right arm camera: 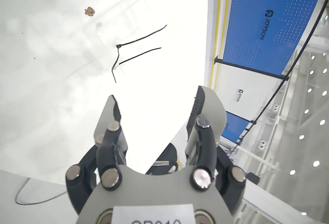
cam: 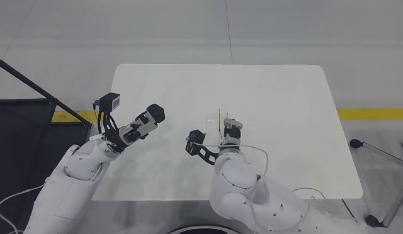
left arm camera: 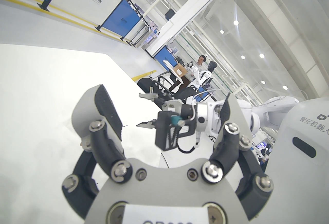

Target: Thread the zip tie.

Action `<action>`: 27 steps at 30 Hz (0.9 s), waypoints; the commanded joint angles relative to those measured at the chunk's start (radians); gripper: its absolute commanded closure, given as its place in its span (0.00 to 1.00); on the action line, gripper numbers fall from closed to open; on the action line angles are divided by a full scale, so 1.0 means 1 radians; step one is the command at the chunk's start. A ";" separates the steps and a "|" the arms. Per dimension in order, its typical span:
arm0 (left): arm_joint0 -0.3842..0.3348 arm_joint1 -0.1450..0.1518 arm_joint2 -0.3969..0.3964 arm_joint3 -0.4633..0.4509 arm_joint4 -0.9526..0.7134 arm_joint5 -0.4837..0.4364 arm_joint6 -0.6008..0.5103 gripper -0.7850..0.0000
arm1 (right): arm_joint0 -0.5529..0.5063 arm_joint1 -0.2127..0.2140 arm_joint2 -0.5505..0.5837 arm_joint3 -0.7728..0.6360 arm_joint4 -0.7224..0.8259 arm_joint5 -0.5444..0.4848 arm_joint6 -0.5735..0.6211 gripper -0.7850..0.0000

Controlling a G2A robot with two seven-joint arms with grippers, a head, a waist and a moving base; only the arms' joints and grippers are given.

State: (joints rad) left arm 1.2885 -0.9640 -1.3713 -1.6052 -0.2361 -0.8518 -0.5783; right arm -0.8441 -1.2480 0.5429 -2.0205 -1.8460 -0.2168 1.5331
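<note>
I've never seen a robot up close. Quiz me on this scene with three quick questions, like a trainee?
1. True or false: the right gripper holds one of the zip ties.
2. What colour are the zip ties lying on the table?
3. The left gripper is: A) open and empty, B) shut on a tie, C) pressing the table.
Key: 1 false, it is open and empty. 2 black. 3 A.

On the white table, the zip tie lies just beside the right claw.
</note>
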 commanded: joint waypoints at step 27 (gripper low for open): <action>0.000 0.000 0.000 0.000 0.000 0.000 0.000 0.00 | -0.639 0.111 0.625 -0.329 -0.020 0.280 -0.665 0.00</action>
